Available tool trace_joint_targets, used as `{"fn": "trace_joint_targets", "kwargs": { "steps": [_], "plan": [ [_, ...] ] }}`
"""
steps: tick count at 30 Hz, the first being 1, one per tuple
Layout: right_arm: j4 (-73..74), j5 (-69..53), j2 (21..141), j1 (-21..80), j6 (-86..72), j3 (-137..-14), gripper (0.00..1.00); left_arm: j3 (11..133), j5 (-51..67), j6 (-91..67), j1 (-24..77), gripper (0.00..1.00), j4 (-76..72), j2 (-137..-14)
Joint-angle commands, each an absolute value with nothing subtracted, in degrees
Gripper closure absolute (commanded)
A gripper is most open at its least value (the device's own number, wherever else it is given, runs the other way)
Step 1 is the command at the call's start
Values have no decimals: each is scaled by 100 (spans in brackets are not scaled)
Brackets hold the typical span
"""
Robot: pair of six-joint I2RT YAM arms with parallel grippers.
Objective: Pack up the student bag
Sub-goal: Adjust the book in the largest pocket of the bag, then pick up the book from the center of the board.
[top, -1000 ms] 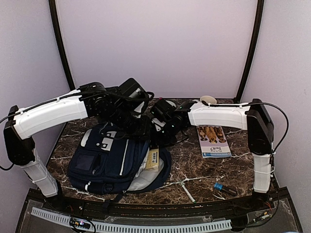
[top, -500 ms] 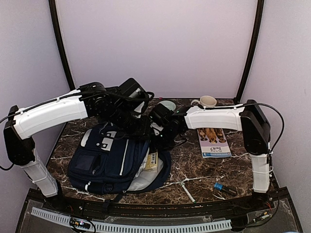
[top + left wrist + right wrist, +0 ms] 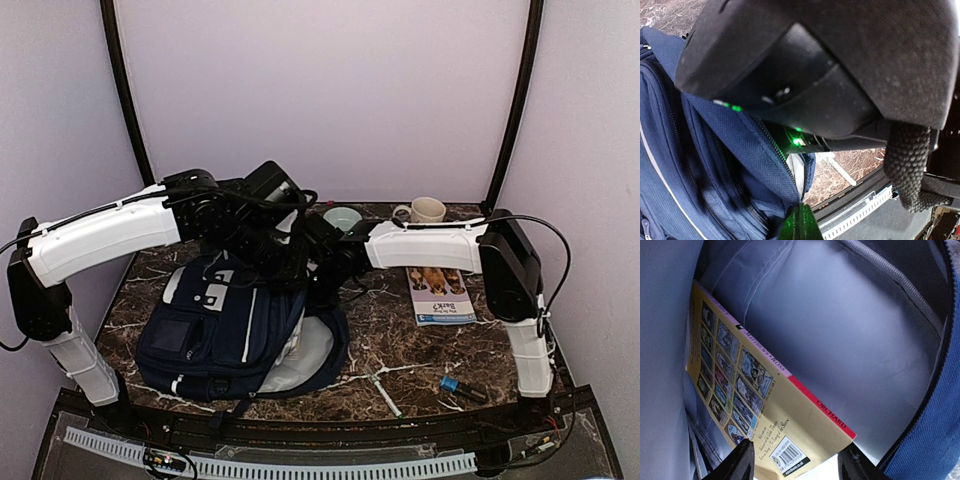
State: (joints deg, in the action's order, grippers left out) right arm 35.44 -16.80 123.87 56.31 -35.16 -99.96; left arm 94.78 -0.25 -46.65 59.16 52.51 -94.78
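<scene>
The student bag (image 3: 225, 330), navy with white stripes, lies on the left half of the marble table, its mouth open toward the right. My left gripper (image 3: 800, 224) is shut on the bag's zipper edge (image 3: 771, 150) and holds the mouth up. My right gripper (image 3: 797, 467) has reached inside the bag (image 3: 935, 430), against the grey lining (image 3: 840, 325). Its jaws stand apart, and the near end of a yellow book (image 3: 765, 410) with a red spine lies between them. From above, the right gripper (image 3: 312, 268) is mostly hidden in the bag's mouth and only a sliver of the book shows.
A booklet with dogs on its cover (image 3: 440, 290) lies to the right of the bag. A cream mug (image 3: 427, 210) and a teal bowl (image 3: 343, 217) stand at the back. A white pen (image 3: 382, 390) and a small blue-and-black tool (image 3: 462, 387) lie near the front edge.
My right arm has pushed left into the bag's mouth. The book that showed in the opening has slid left, mostly out of sight. The left gripper has kept its hold.
</scene>
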Motion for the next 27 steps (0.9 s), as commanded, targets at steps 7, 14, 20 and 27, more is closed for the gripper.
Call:
{"fn": "trace_joint_targets", "kwargs": {
  "steps": [7, 14, 20, 27],
  "plan": [
    [3752, -1367, 11315, 5756, -3240, -9260, 41, 9629, -339, -4656, 5959, 100, 5238, -8923],
    [4718, -424, 10400, 5726, -3510, -8783, 32, 9317, -515, -4735, 5959, 100, 5265, -8663],
    [5210, 410, 9419, 5470, -3682, -8060, 10, 9045, -465, -4684, 5958, 100, 5091, -8626],
    [5341, 1066, 8011, 4176, -3655, -6881, 3, 8887, -410, -4641, 5957, 100, 4842, -8621]
  ]
}}
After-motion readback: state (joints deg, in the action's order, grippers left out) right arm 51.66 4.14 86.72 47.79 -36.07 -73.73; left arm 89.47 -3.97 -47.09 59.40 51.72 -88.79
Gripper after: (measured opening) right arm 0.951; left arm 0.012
